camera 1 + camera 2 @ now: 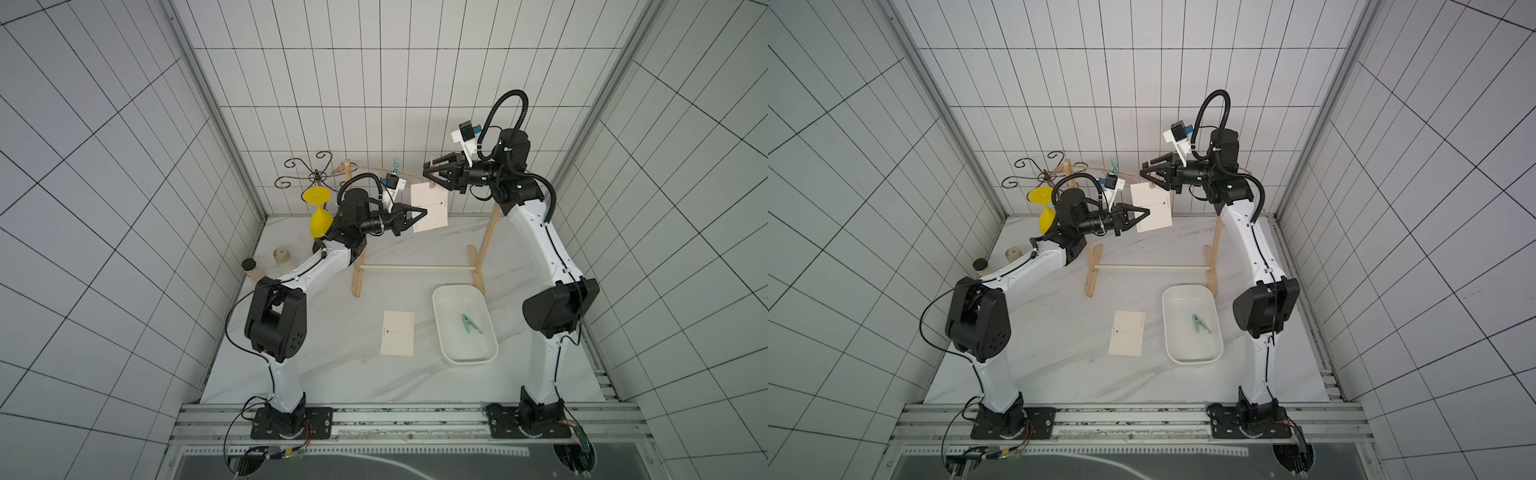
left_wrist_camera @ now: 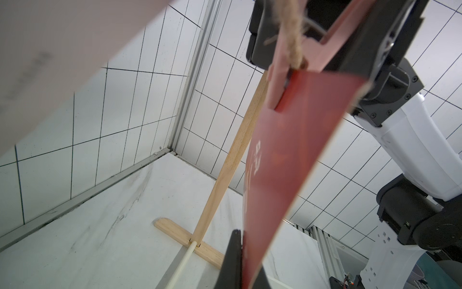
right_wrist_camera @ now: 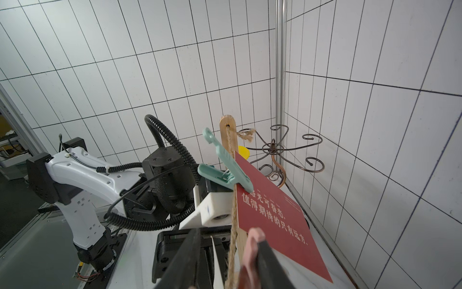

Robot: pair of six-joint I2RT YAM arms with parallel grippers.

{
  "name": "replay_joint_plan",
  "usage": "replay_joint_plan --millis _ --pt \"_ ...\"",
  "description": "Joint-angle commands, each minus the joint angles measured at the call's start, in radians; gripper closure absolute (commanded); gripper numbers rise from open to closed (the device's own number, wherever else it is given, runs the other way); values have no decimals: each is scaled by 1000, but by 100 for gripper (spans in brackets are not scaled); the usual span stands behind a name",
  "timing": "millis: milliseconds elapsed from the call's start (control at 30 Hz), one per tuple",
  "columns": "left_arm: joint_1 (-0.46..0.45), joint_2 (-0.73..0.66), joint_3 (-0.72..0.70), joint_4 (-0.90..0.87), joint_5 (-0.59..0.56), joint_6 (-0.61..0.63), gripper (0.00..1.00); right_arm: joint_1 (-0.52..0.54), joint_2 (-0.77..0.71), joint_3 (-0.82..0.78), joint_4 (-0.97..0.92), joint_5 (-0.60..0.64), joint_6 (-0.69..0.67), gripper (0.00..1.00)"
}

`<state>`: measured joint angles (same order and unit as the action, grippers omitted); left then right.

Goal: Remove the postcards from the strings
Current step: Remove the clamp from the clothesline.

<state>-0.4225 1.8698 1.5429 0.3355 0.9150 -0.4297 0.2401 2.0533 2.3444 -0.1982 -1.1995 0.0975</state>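
A white postcard [image 1: 432, 205] hangs from the twine string [image 1: 374, 168] by a pink peg [image 1: 433, 172]. My left gripper [image 1: 423, 212] is shut on the card's lower left edge; in the left wrist view the card's red side [image 2: 282, 175] runs between the jaws. My right gripper [image 1: 430, 171] is part open around the pink peg's [image 3: 251, 250] handles at the string [image 3: 233, 225]. A second, red-faced postcard [image 3: 275, 212] hangs further along under a green peg [image 3: 225, 165]. Another postcard [image 1: 397, 332] lies flat on the table.
A white tray [image 1: 490, 349] at the front right holds a green peg [image 1: 469, 324]. The wooden stand's posts [image 1: 486, 241] and white dowel [image 1: 415, 268] cross the table's middle. A yellow glass [image 1: 319, 216], a curled wire rack [image 1: 316, 172] and small jars [image 1: 282, 254] stand at the back left.
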Motion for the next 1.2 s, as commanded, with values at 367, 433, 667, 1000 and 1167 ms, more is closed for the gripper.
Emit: replay_joint_plan --millis 367,433,667,1000,1167 --pt "7 19 22 -7 12 -9 100 -7 16 56 52 -55 31 71" --pt "7 19 22 -7 12 -9 100 -7 16 55 54 -55 33 71" --pt "7 18 19 -7 11 -9 100 -7 16 44 60 -55 36 76" --pt "7 9 13 0 12 -11 100 -7 19 38 65 -52 36 100" --pt "8 8 7 11 14 -16 100 -6 12 36 79 -17 34 100"
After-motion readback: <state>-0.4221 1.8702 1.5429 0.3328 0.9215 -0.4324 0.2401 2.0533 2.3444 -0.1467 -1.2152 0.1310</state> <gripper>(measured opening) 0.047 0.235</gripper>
